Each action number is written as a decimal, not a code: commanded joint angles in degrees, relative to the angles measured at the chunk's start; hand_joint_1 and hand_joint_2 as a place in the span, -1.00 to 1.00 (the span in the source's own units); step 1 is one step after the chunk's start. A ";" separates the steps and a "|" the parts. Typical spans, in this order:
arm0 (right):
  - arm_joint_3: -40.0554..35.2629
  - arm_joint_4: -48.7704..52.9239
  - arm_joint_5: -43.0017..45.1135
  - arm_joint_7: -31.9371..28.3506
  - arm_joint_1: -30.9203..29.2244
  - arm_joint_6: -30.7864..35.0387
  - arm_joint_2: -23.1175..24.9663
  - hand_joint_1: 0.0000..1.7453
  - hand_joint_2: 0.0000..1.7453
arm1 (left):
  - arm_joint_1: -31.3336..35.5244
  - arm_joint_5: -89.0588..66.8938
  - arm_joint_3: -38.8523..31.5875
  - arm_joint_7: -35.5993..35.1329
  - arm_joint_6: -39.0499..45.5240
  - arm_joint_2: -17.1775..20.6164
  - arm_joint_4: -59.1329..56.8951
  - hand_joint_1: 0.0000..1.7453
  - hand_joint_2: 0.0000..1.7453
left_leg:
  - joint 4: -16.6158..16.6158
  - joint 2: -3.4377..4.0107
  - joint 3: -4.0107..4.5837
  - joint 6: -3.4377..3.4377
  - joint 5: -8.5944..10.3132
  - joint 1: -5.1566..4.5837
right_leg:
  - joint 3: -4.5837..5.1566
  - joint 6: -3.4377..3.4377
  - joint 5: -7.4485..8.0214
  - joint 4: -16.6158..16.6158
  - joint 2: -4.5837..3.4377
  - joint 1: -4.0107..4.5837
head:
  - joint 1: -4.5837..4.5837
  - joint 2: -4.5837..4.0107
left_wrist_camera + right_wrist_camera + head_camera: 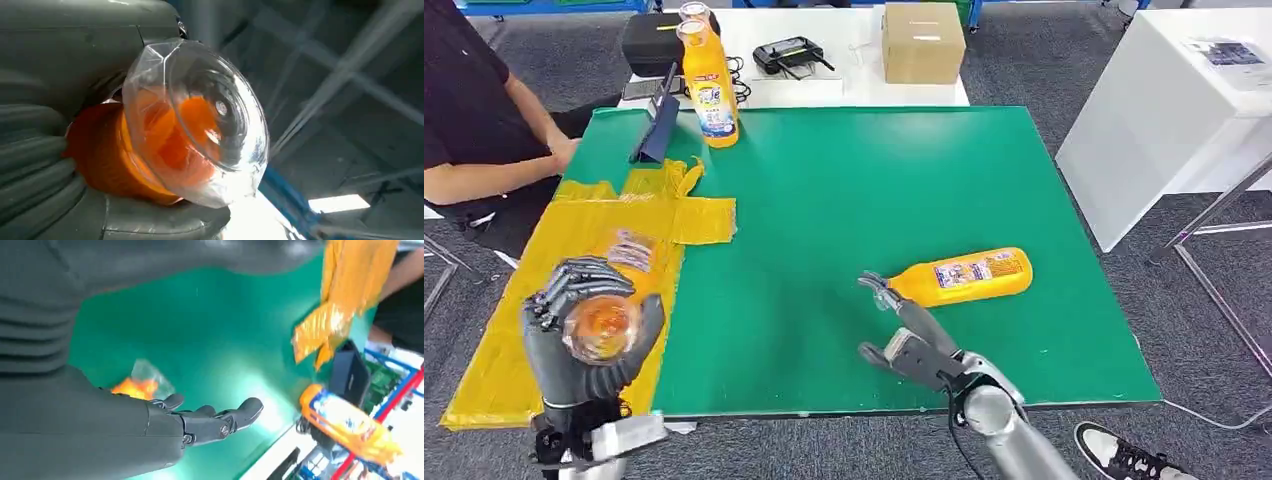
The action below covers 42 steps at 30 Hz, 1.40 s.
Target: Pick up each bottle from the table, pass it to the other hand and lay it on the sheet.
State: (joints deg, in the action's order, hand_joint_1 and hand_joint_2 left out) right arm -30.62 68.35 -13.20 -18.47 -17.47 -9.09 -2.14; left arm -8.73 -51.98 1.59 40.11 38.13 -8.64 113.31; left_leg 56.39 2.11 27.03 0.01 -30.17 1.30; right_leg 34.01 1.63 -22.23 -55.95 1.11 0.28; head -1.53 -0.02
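My left hand (574, 350) grips an orange bottle (602, 327) above the near end of the yellow sheet (704, 218), with the bottle's end turned up toward the head camera. In the left wrist view its clear-covered orange cap (195, 125) juts out of the grey fingers (35, 165). A second orange bottle (964, 277) lies on its side on the green table (844, 190). My right hand (914, 340) is open just in front of it, fingertips by its cap (135, 387). A third bottle (709, 85) stands upright at the far edge.
A person (474, 120) sits at the left beside the sheet. A dark stand (659, 125) sits next to the upright bottle. Behind the table are a black case (659, 40) and a cardboard box (922, 42). A white table (1164, 110) stands to the right.
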 commanded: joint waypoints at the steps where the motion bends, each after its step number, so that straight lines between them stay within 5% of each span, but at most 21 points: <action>1: 1.75 -2.74 3.35 0.65 -8.68 -2.58 -4.98 -1.00 -1.00 | 4.40 -27.19 -8.27 -0.11 1.87 -7.84 -3.41 1.00 1.00 | 0.01 -0.17 0.01 -0.10 0.00 -0.09 | 0.01 0.05 -0.01 -0.02 -0.03 -0.08 | 0.00 0.00; 6: 1.23 -2.99 3.61 0.66 -8.96 -2.64 -5.10 -1.00 -1.00 | 4.88 -29.50 -9.33 -0.28 1.87 -7.77 -4.89 1.00 1.00 | -0.07 -0.19 -0.09 -0.06 0.02 -0.15 | -0.05 0.03 -0.01 0.03 -0.01 -0.19 | 0.00 0.00; 7: 0.80 -3.12 3.76 0.63 -9.33 -2.63 -5.37 -1.00 -1.00 | 4.58 -33.86 -7.65 -4.68 1.87 -5.64 -7.23 1.00 1.00 | -0.04 -0.14 -0.09 -0.04 0.00 -0.12 | -0.05 0.02 -0.01 0.02 -0.03 -0.16 | 0.00 0.00; 8: 0.14 -3.20 4.30 0.50 -9.80 -3.02 -6.00 -1.00 -1.00 | 4.48 -38.02 -5.66 -12.07 1.87 1.66 -11.23 1.00 1.00 | -0.13 -0.20 -0.17 -0.06 0.03 -0.16 | -0.11 0.02 -0.01 0.05 -0.03 -0.20 | 0.00 0.00; 9: 0.02 -3.13 4.65 0.45 -9.84 -3.17 -6.46 -1.00 -1.00 | 4.52 -38.02 -7.15 -12.25 1.87 4.43 -15.29 1.00 1.00 | -0.18 -0.20 -0.21 -0.05 0.05 -0.18 | -0.13 0.02 0.00 0.07 0.00 -0.23 | 0.00 0.00; 10: 0.13 -2.85 4.86 0.36 -9.56 -3.18 -6.77 -1.00 -1.00 | 5.36 -38.02 -4.76 -18.88 1.87 14.07 -24.55 1.00 1.00 | -0.27 -0.19 -0.28 -0.04 0.09 -0.21 | -0.16 0.00 0.01 0.10 -0.04 -0.26 | 0.00 0.00; 11: 0.18 -2.62 4.79 0.28 -9.23 -3.40 -7.05 -1.00 -1.00 | 14.94 -38.02 9.23 -33.28 -3.05 28.47 -34.06 1.00 1.00 | -0.28 -0.09 -0.31 -0.02 0.09 -0.23 | -0.17 0.00 0.02 0.10 -0.06 -0.27 | 0.00 0.00; 12: 0.47 -0.79 4.42 1.04 -8.72 -4.48 -7.02 -1.00 -1.00 | 27.04 -38.02 23.63 -47.68 -2.82 35.51 -42.57 1.00 1.00 | -0.59 -0.37 -0.51 0.02 0.27 -0.31 | -0.37 -0.06 0.04 0.24 0.14 -0.36 | 0.00 0.00; 13: 0.47 -0.79 4.42 1.04 -8.72 -4.48 -7.02 -1.00 -1.00 | 27.04 -38.02 23.63 -47.68 -2.82 35.51 -42.57 1.00 1.00 | -0.27 -0.95 -0.10 0.04 0.34 -0.20 | -0.23 -0.08 0.00 0.09 0.76 -0.25 | 0.07 0.00; 14: -1.32 -3.36 6.80 -0.01 -10.10 -3.60 -7.82 -1.00 -1.00 | 27.12 -38.02 51.50 -71.40 -3.31 31.92 -49.15 1.00 1.00 | -0.20 -1.39 0.03 0.05 0.47 -0.18 | -0.15 -0.12 0.02 0.08 1.13 -0.20 | 0.04 0.00; 15: -1.03 -3.75 6.31 0.14 -10.19 -3.59 -7.50 -1.00 -1.00 | 26.27 -38.02 48.62 -68.53 -5.06 28.47 -54.97 1.00 1.00 | -0.04 -1.03 -0.05 0.00 0.27 -0.20 | 0.02 -0.03 -0.05 -0.03 0.81 -0.17 | 0.00 0.00; 16: -0.83 -4.09 5.77 0.10 -10.36 -3.82 -7.14 -1.00 -1.00 | 25.44 -38.02 42.67 -62.27 -6.55 25.69 -58.48 1.00 1.00 | -0.14 -1.47 -0.02 -0.04 0.49 -0.22 | -0.12 0.01 0.01 0.09 1.20 -0.15 | 0.07 0.00; 17: -0.45 -4.20 5.17 0.09 -10.28 -3.95 -6.64 -1.00 -1.00 | 25.16 -38.02 36.75 -56.84 -8.17 23.48 -61.61 1.00 1.00 | -0.30 -0.78 -0.15 0.00 0.51 -0.25 | 0.01 -0.02 0.11 0.10 0.55 -0.16 | -0.09 0.00; 21: -0.25 -4.65 3.26 0.51 -9.42 -3.87 -5.55 -1.00 -1.00 | 28.36 -38.02 27.88 -47.51 -11.21 20.55 -72.45 1.00 1.00 | -0.24 -0.11 -0.17 -0.06 0.37 -0.22 | -0.09 -0.10 0.27 -0.03 -0.10 -0.19 | -0.26 0.00; 22: -0.14 -4.81 3.11 0.51 -9.30 -3.75 -5.64 -1.00 1.00 | 28.77 -38.02 26.93 -46.18 -10.83 20.02 -73.49 1.00 1.00 | -0.28 0.01 -0.20 -0.08 0.35 -0.24 | -0.05 -0.10 0.28 -0.04 -0.24 -0.22 | -0.28 0.00; 33: -0.31 -6.05 1.45 0.83 -10.05 -3.68 -4.56 -1.00 1.00 | 26.41 -37.74 25.47 -41.55 -13.13 20.79 -72.37 1.00 1.00 | -0.17 -0.22 -0.07 -0.04 0.37 -0.48 | 0.05 -0.07 0.27 -0.13 0.02 -0.37 | -0.31 0.00; 34: -0.13 -6.46 1.26 0.91 -10.07 -3.43 -4.40 -1.00 1.00 | 26.00 -36.64 23.13 -39.54 -12.52 20.04 -72.10 -1.00 1.00 | -0.23 -0.20 -0.13 -0.05 0.40 -0.49 | 0.02 -0.09 0.31 -0.09 -0.05 -0.37 | -0.33 0.00; 42: 0.89 -6.67 0.20 0.51 -9.56 -2.67 -5.04 -1.00 1.00 | 25.29 -32.71 19.25 -33.07 -15.63 19.20 -69.99 -1.00 1.00 | -0.27 -0.19 -0.27 -0.08 0.46 -0.46 | -0.03 -0.10 0.32 -0.17 -0.06 -0.36 | -0.33 0.00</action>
State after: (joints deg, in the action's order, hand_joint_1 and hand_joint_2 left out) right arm -29.95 65.57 -12.63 -17.81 -25.01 -11.98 -7.15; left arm 18.76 -84.96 24.66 5.68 25.03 12.09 47.67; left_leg 56.33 1.84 26.83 -0.02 -29.74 0.84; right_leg 33.96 1.55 -22.02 -56.31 1.37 -0.07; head -1.86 -0.02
